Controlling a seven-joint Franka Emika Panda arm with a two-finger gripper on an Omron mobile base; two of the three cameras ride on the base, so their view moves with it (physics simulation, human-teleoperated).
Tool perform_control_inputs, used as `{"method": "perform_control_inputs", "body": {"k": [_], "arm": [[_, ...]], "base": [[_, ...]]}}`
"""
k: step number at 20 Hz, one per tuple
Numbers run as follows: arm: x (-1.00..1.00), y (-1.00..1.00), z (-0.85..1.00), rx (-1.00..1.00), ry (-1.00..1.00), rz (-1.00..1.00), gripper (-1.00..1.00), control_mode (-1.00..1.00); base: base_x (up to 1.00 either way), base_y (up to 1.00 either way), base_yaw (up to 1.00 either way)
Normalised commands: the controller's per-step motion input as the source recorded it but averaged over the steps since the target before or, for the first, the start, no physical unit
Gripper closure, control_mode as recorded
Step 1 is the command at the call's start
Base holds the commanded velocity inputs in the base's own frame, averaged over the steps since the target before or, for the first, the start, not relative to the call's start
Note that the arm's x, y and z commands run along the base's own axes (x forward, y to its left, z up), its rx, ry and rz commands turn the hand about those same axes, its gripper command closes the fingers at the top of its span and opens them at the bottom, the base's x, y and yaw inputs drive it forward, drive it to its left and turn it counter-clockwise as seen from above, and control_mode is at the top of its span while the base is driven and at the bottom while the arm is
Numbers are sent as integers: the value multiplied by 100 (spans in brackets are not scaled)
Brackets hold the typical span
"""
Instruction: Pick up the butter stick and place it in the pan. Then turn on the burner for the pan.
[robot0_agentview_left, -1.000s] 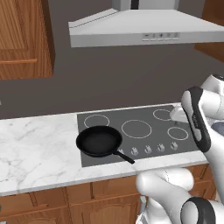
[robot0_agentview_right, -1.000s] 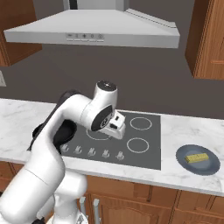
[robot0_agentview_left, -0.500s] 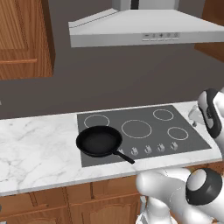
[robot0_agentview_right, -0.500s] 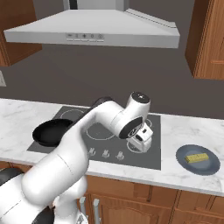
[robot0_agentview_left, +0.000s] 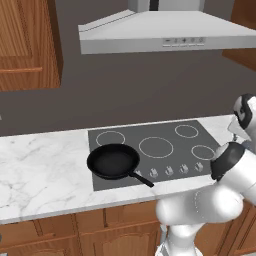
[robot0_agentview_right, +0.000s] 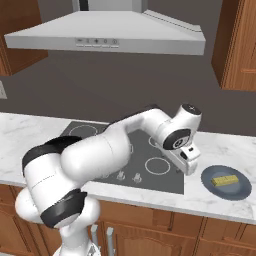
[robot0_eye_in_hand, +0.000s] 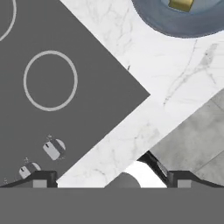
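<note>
A simulated kitchen with a white marble tabletop (robot0_agentview_right: 30, 132), a grey cooktop (robot0_agentview_left: 160, 150) set into it, and a steel range hood (robot0_agentview_right: 107, 32) above.

The butter stick (robot0_agentview_right: 223, 180), a small pale yellow block, lies on a round blue-grey plate (robot0_agentview_right: 239, 190) on the tabletop to the right of the cooktop. In the hand view the same butter stick (robot0_eye_in_hand: 181, 4) sits at the very top edge, on the plate (robot0_eye_in_hand: 175, 24), cut off by the frame.

The white arm reaches across the cooktop, and the hand (robot0_agentview_right: 192, 167) hangs over the cooktop's right front corner, pointing down. It is near the plate, just to its left, and not touching the butter stick. In the hand view the two dark fingertips (robot0_eye_in_hand: 39, 179) stand wide apart at the bottom, so the hand is spread and holds nothing. Below it lie the cooktop corner, one burner ring (robot0_eye_in_hand: 50, 80) and two small knobs (robot0_eye_in_hand: 53, 149).

The pan (robot0_agentview_left: 113, 161), black and shallow, sits on the front left burner, its handle pointing toward the front right, well apart from the hand and the butter stick.
</note>
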Motion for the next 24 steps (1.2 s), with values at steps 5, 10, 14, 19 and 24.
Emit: {"method": "perform_control_inputs", "body": {"k": [5, 10, 14, 19, 24], "arm": [[29, -48, -23, -1, 1, -5, -100, -100], [23, -68, -9, 0, 3, -1, -100, -100], [16, -69, -8, 1, 14, 0, -100, -100], [7, -44, -26, 0, 9, -3, -100, -100], [11, -40, -30, 1, 2, -2, -100, -100]], "base": [[0, 0, 0], [0, 0, 0], [0, 0, 0], [0, 0, 0], [0, 0, 0]]}}
